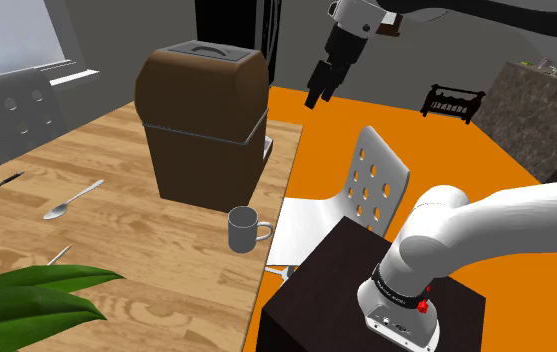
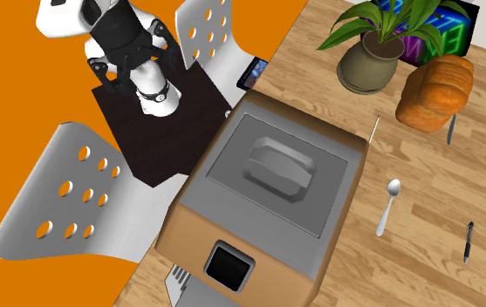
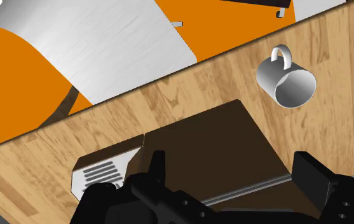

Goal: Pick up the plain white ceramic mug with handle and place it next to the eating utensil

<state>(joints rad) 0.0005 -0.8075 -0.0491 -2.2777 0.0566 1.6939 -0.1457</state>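
Note:
The mug (image 1: pixel 246 230) is drawn grey, stands upright near the wooden table's (image 1: pixel 116 290) edge and has its handle toward the shoulder view's right. In the wrist view the mug (image 3: pixel 286 79) lies beyond and to one side of my right finger. A silver spoon (image 1: pixel 71 200) lies further in on the table, left of the brown machine; from above the spoon (image 2: pixel 389 205) is beside a dark pen (image 2: pixel 468 242). My gripper (image 1: pixel 317 95) hangs high above the table's edge, well above the mug. Its fingers (image 3: pixel 156 168) stand apart with nothing between them, so the gripper (image 3: pixel 232 175) is open.
A big brown machine (image 1: pixel 201 120) stands just behind the mug, to one side of the gripper (image 2: pixel 276 192). A white chair (image 1: pixel 366 190) sits at the table edge on orange floor. Plant leaves (image 1: pixel 26 295), a potted plant (image 2: pixel 372 52), bread (image 2: pixel 435 92), a knife (image 2: pixel 450 129) and a pen (image 1: pixel 1 183) share the table.

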